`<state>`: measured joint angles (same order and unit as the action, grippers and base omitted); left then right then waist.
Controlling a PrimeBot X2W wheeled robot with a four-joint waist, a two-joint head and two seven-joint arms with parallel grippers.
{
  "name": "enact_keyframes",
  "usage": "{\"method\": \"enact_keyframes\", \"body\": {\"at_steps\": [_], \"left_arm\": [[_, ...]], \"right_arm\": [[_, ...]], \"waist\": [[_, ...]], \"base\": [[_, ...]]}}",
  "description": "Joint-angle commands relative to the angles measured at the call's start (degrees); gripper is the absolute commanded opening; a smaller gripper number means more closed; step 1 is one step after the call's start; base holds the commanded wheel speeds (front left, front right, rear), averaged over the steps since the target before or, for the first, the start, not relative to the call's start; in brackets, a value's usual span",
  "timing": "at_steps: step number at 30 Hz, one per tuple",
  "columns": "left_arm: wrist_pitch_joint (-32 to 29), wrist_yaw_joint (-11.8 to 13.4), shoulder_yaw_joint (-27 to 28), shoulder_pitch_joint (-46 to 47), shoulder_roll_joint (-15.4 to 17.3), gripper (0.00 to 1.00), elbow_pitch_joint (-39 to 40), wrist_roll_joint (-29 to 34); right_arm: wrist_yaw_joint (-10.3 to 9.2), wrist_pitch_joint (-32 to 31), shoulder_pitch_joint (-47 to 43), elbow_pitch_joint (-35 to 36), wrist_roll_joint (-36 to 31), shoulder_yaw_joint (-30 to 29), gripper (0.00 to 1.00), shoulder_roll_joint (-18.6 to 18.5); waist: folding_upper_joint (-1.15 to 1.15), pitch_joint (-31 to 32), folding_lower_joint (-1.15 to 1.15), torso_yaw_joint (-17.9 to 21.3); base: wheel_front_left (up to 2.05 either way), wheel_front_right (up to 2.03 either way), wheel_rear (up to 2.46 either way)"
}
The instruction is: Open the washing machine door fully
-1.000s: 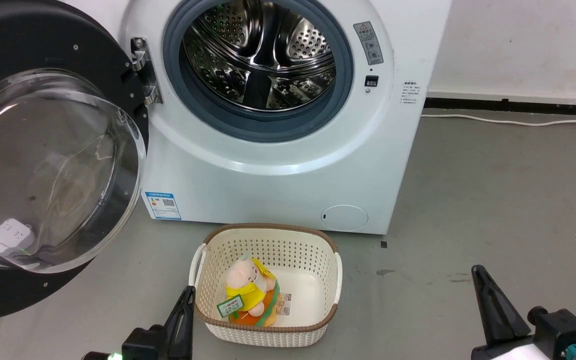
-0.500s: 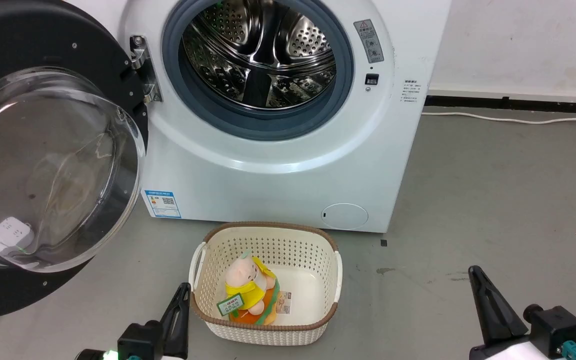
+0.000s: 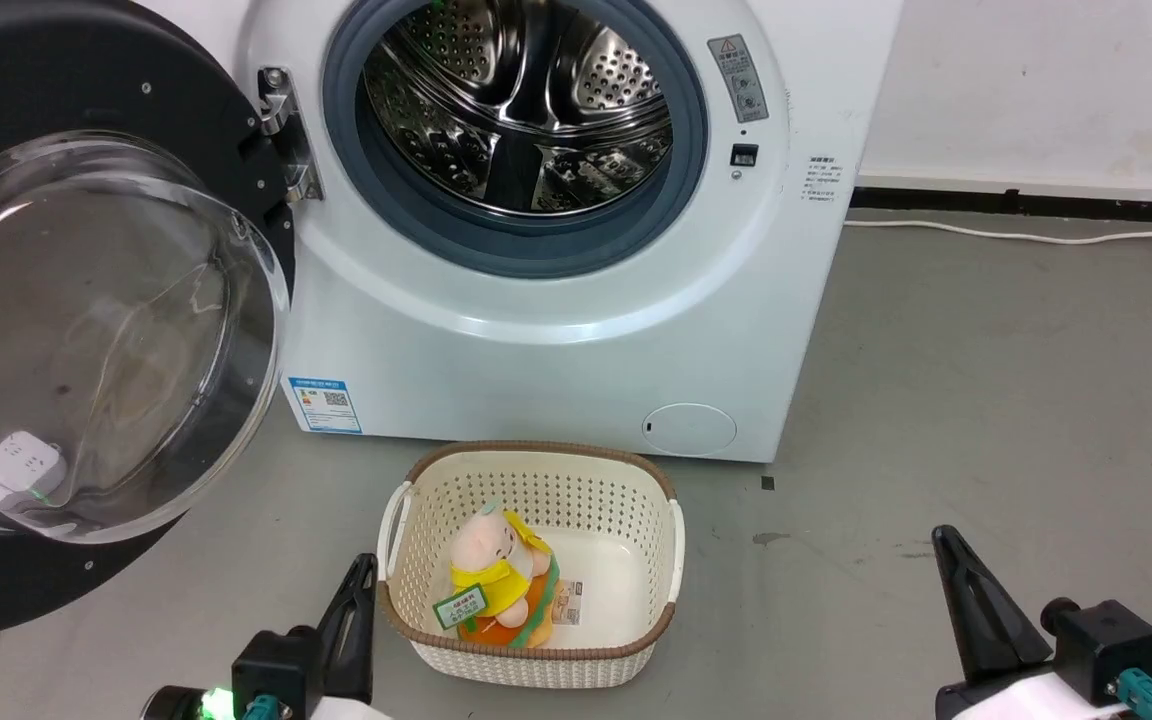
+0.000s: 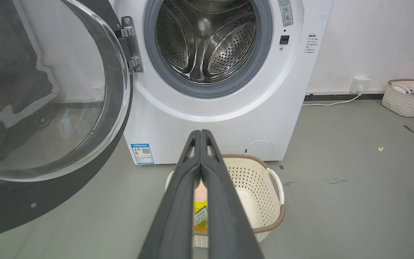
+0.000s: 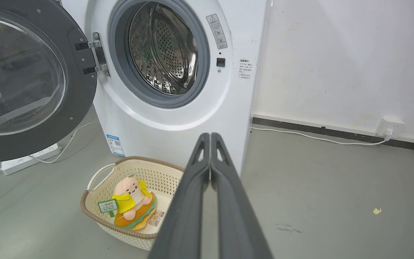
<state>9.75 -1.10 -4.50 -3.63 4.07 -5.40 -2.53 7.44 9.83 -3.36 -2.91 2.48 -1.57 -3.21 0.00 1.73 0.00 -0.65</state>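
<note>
The washing machine door (image 3: pixel 86 330), a big black disc with a domed clear glass centre, stands swung wide to the left on its metal hinge (image 3: pixel 276 135). The steel drum (image 3: pixel 521 100) is exposed behind its grey rubber ring. The door (image 4: pixel 41 108) also shows at the left of the left wrist view, and the door (image 5: pixel 23 79) at the left of the right wrist view. My left gripper (image 3: pixel 364 568) is low at the bottom left, shut and empty, well clear of the door. My right gripper (image 3: pixel 941 537) is at the bottom right, shut and empty.
A cream perforated basket (image 3: pixel 626 490) holding a plush toy (image 3: pixel 496 590) sits on the grey floor before the machine, between my grippers. A power strip (image 5: pixel 27 160) and cable lie under the door. Another basket (image 4: pixel 408 97) stands by the far right wall. A white cable (image 3: pixel 1026 238) runs along the skirting.
The whole head view has crept slightly, so the camera moved. Both grippers are at about the same place in the picture. The door stands as before.
</note>
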Motion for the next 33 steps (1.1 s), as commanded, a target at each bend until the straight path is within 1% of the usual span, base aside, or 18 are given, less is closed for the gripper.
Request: {"method": "enact_keyframes", "body": {"at_steps": [1, 33], "left_arm": [[-0.36, 0.35, 0.37, 0.69, -0.28, 0.00, 0.45, 0.43], [-4.11, 0.65, 2.02, 1.86, -0.64, 0.00, 2.42, 1.27]], "right_arm": [[0.02, -0.40, 0.69, 0.47, -0.50, 0.09, 0.00, 0.13], [0.03, -4.16, 1.76, 1.44, -1.29, 0.68, 0.00, 0.21]], "waist": [[0.00, -0.03, 0.00, 0.01], [0.00, -0.71, 0.00, 0.27]], "base": [[0.00, 0.00, 0.00], [0.00, 0.00, 0.00]]}}
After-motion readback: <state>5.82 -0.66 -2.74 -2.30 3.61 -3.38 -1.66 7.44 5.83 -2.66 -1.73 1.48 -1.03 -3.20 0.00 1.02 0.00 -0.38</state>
